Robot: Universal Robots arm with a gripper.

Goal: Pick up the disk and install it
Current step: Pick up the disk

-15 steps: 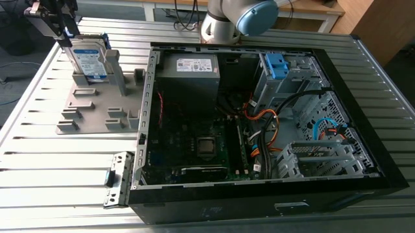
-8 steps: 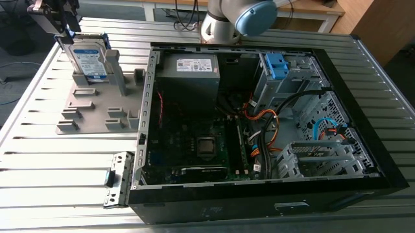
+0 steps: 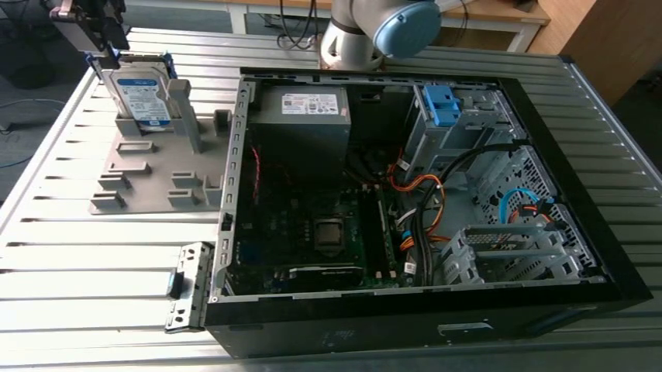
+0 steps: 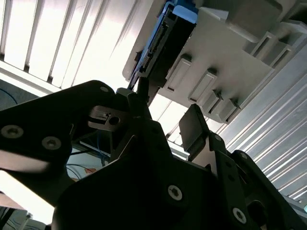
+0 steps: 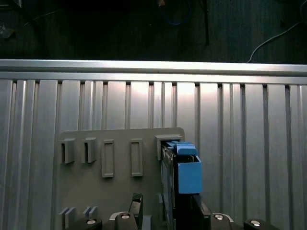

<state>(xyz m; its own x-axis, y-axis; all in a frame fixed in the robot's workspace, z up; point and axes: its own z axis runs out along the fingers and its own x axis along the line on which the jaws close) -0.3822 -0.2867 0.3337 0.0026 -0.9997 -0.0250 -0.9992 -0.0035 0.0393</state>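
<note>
The disk [image 3: 139,91] stands on edge in a slot of the grey holder plate [image 3: 145,182] at the exterior view's upper left; it is silver with a white-and-blue label and a blue carrier frame. My gripper [image 3: 104,43] hangs at its top edge, open and holding nothing. In the first wrist view the disk [image 5: 180,175] shows edge-on, with one fingertip [image 5: 137,202] standing apart on the side of the holder's empty slots and the other close against the blue frame. In the second wrist view the fingers [image 4: 194,128] reach the disk's top edge.
An open computer case [image 3: 414,314] fills the exterior view's right, with a grey power supply box [image 3: 310,116], a small blue bracket [image 3: 439,105] in the drive cage, cables and the motherboard. The slatted metal table [image 3: 93,271] ends close behind the holder.
</note>
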